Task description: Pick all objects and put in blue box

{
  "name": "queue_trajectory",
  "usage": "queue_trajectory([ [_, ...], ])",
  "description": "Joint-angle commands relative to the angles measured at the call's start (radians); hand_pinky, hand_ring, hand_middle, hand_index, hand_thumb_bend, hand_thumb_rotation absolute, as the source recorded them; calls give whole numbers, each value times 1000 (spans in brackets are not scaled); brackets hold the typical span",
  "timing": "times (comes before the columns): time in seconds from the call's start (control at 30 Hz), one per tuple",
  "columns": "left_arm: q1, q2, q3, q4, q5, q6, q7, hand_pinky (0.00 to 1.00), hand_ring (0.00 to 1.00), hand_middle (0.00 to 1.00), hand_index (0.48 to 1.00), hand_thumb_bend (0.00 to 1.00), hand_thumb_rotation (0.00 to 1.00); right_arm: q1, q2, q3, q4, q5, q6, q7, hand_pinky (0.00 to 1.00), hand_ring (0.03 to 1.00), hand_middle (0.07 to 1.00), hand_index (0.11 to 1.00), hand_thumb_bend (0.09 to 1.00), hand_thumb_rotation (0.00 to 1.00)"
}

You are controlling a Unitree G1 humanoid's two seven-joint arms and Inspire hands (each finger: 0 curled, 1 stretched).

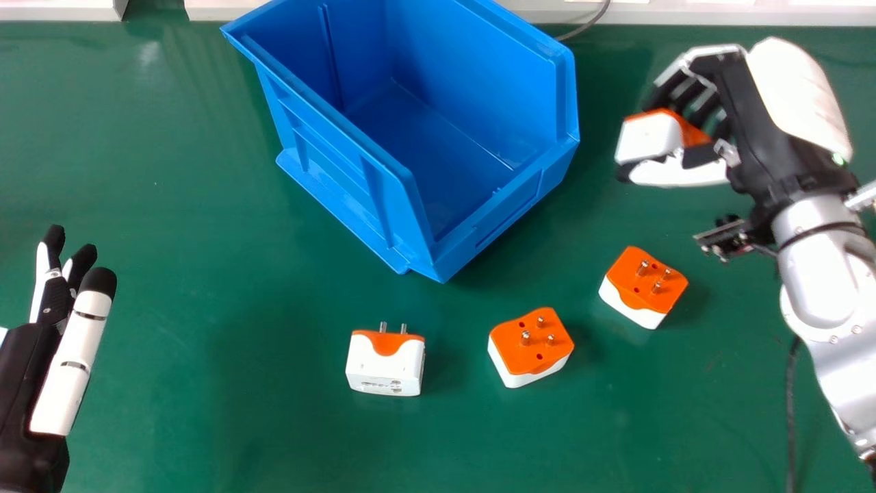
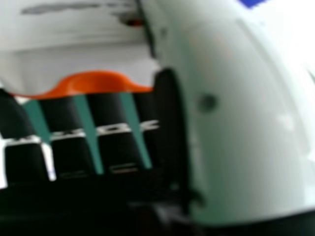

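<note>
Head view: blue box interior (image 1: pixel 445 130).

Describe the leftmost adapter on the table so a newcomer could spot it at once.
On the green table stands a blue box. From its nearest corner, come toward the viewer and slightly left to the leftmost adapter. It shows mostly white, pins pointing toward the box, while the middle adapter and right adapter lie orange face up.

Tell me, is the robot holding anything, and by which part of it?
Yes: its right hand grips an orange-and-white plug adapter between fingers and thumb, toward its orange side, with white casing sticking out.
</note>
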Motion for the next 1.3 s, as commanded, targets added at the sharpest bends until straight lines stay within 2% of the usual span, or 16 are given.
queue_trajectory([
  [0.0, -12, 2, -5, 4, 10, -20, 10, 1000, 1000, 1000, 993, 466, 969, -27, 21, -8, -72, 5, 3, 19, 42, 79, 130, 470, 475, 138],
  [0.23, -38, -3, -24, 20, 13, -16, 19, 1000, 1000, 1000, 991, 446, 960, -130, 108, 42, -115, -25, 43, 91, 43, 82, 129, 470, 475, 139],
  [0.4, -54, -4, -36, 34, 12, -17, 25, 1000, 1000, 1000, 989, 442, 953, -256, 178, 84, 8, -40, 6, 60, 36, 74, 125, 470, 474, 140],
  [0.57, -57, -5, -39, 42, 6, -20, 25, 1000, 1000, 1000, 988, 443, 948, -381, 250, 108, 183, -51, -35, 4, 30, 67, 116, 470, 474, 142],
  [0.8, -45, -14, -43, 23, 0, -17, 29, 1000, 1000, 1000, 988, 445, 943, -592, 337, 140, 545, -71, -113, -131, 42, 76, 121, 470, 474, 143],
  [0.87, -43, -17, -46, 19, 0, -16, 30, 1000, 1000, 1000, 986, 446, 941, -622, 342, 153, 627, -83, -134, -173, 73, 113, 158, 469, 473, 143],
  [0.93, -44, -19, -47, 19, 0, -15, 31, 1000, 1000, 1000, 985, 447, 939, -638, 345, 161, 679, -91, -144, -198, 172, 243, 284, 469, 474, 146],
  [0.97, -44, -20, -49, 18, 2, -14, 31, 1000, 1000, 1000, 985, 447, 939, -638, 346, 167, 688, -96, -134, -197, 191, 265, 307, 469, 475, 148],
  [1.0, -44, -20, -49, 16, 2, -14, 31, 1000, 1000, 1000, 985, 445, 938, -637, 347, 173, 692, -100, -123, -192, 271, 352, 400, 477, 479, 158],
  [1.03, -43, -20, -49, 15, 3, -13, 31, 1000, 1000, 1000, 984, 445, 937, -636, 347, 178, 694, -102, -115, -188, 295, 377, 427, 480, 480, 161],
  [1.07, -42, -21, -50, 13, 3, -13, 31, 1000, 1000, 1000, 984, 443, 936, -635, 346, 182, 691, -102, -104, -174, 392, 496, 547, 591, 463, 454],
  [1.13, -40, -22, -50, 11, 2, -13, 31, 1000, 1000, 1000, 984, 442, 935, -631, 342, 188, 680, -98, -87, -139, 423, 541, 590, 631, 473, 504],
  [1.17, -39, -22, -50, 10, 2, -13, 30, 1000, 1000, 1000, 984, 438, 934, -629, 339, 190, 675, -95, -83, -120, 508, 658, 704, 739, 500, 629],
  [1.2, -39, -22, -49, 10, 1, -13, 30, 1000, 1000, 1000, 984, 435, 933, -627, 337, 190, 672, -92, -83, -108, 560, 720, 767, 794, 510, 690],
  [1.23, -39, -21, -49, 10, 0, -13, 30, 1000, 1000, 1000, 983, 433, 931, -624, 335, 191, 667, -94, -84, -102, 609, 777, 826, 846, 518, 744],
  [1.27, -39, -21, -48, 9, 0, -12, 30, 1000, 1000, 1000, 983, 433, 931, -621, 334, 192, 663, -95, -84, -98, 609, 777, 826, 846, 518, 744],
])
